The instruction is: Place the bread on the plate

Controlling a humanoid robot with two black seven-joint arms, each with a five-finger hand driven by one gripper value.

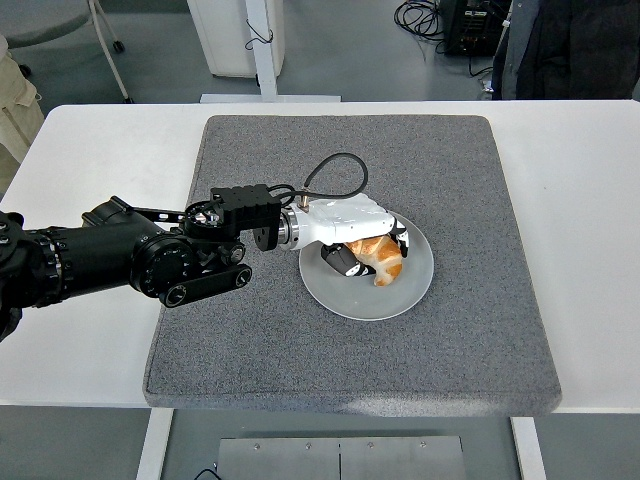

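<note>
My left robot hand (362, 243), white-shelled with dark fingertips, was curled around the golden-brown piece of bread (378, 258), pinching it from above and from the side nearest my arm. The bread sat low over the round pale grey plate (345, 295), within the plate's rim and toward its far half; it looked to be touching the plate's surface or just above it, though I could not tell for certain which. A black cable looped up from my wrist, behind the plate. My black forearm (130, 262) ran out to the left of the plate, across the dark grey felt mat (470, 330) on which the plate rested. The mat covered most of the white tabletop (80, 330), and the plate lay near the mat's middle. My right arm was nowhere in view. Beyond the tabletop's far edge, well away from the plate, some dark fabric was visible at the upper right.

As I judged it, the task was almost finished: the bread was carried over the plate and brought down into it. What remained was to spread my fingers so that the bread would rest on the plate by itself, and then to draw the hand clear without dragging the bread toward the plate's rim.
</note>
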